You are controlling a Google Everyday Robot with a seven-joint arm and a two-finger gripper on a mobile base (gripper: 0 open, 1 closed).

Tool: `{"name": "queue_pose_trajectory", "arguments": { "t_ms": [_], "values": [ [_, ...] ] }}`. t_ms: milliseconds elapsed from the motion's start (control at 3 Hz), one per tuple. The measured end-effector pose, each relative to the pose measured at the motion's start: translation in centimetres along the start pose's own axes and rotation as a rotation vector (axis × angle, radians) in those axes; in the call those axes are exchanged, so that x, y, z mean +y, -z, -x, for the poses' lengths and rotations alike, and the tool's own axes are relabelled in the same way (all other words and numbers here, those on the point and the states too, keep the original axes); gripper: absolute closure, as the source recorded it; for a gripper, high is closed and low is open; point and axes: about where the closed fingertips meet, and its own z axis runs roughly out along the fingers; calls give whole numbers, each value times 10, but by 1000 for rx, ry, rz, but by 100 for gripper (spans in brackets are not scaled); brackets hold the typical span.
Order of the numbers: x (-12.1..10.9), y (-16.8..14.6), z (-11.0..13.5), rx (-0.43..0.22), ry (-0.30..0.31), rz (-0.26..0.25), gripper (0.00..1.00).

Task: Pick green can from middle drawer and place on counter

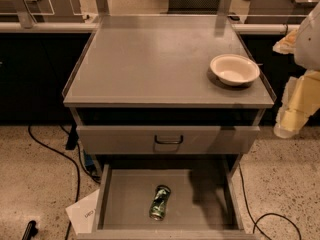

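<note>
Since the counter is the broadest surface here and sits topmost, it looks like the natural landing place. Most of its grey top lies bare, and the one thing on it is off toward three o'clock. Below, at six o'clock, the middle drawer stands pulled out toward me, so its flat floor is open to a reach from above. The drawer front with the dark handle overhangs only the back of that tray. The white bowl rests upright near the counter's right rim, leaving the nine o'clock side free for a set-down, I'd judge. The green can lies on its side about mid-floor of the drawer, a little toward the front. Its length runs roughly from twelve to six, and it touches no wall. Lying like that, it would probably roll if nudged sideways. At three o'clock of the scene the robot's arm comes in from the right edge. The gripper hangs pointing down and slightly inward beside the cabinet's right side, higher than the upper drawer and well apart from the can. How far it is open I cannot tell; it has no hold on the can.
</note>
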Motion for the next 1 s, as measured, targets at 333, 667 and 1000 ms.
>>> {"name": "queue_pose_trajectory", "arguments": {
  "t_ms": [333,667,1000],
  "values": [
    [0,0,0,0,0,0,0],
    [-4,3,1,-11,-47,-38,0],
    [-1,9,0,-45,-193,-133,0]
  ]
}}
